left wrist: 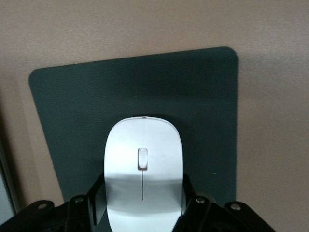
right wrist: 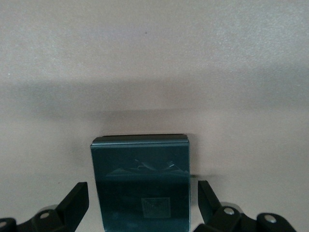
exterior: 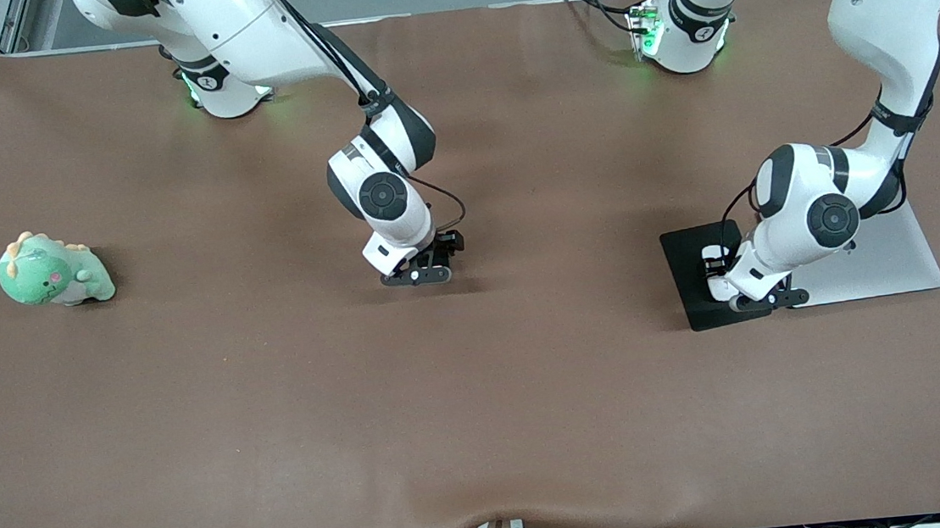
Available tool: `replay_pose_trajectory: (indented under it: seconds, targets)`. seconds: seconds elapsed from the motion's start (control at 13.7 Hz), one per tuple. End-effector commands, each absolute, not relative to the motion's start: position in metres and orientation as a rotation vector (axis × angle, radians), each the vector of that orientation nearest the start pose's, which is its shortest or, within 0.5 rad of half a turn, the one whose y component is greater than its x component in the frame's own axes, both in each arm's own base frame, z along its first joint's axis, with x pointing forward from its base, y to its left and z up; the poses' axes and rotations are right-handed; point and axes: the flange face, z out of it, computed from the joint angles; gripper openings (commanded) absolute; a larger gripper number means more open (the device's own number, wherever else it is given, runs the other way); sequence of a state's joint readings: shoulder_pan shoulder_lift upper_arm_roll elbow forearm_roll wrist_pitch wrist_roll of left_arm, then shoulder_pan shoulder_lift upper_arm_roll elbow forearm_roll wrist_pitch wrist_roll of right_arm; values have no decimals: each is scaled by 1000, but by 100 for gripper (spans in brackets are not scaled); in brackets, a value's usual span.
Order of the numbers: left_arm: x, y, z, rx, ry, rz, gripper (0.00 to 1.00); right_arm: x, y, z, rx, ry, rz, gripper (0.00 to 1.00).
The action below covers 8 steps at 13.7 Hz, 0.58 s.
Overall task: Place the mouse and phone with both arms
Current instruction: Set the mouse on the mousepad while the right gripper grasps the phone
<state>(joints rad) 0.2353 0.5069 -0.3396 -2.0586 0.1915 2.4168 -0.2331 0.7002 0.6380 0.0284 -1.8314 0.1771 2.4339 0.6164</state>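
Note:
The white mouse (left wrist: 143, 164) lies on the black mouse pad (left wrist: 193, 96) toward the left arm's end of the table. My left gripper (left wrist: 143, 193) is down on the pad (exterior: 692, 278), and its fingers (left wrist: 99, 198) press against both sides of the mouse. In the front view the left gripper (exterior: 767, 299) hides most of the mouse. The black phone (right wrist: 142, 183) lies flat on the brown table near the middle. My right gripper (right wrist: 143, 198) is open around it, with a gap at each finger (right wrist: 77, 198). In the front view the right gripper (exterior: 418, 275) covers the phone.
A silver flat laptop (exterior: 887, 261) lies beside the mouse pad, under the left arm. A green dinosaur plush toy (exterior: 52, 273) sits toward the right arm's end of the table. The brown table cover (exterior: 484, 424) reaches to the front edge.

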Motion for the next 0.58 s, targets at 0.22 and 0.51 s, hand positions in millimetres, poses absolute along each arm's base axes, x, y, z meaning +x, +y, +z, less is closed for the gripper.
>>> replay_pose_trajectory:
  seconds: [0.22, 0.51]
  targets:
    - [578, -61, 185, -3177, 4, 155, 27, 470, 439, 168, -3045, 84, 133, 100]
    - [591, -59, 213, -3172, -28, 74, 100, 472, 436, 166, -3053, 62, 128, 98]
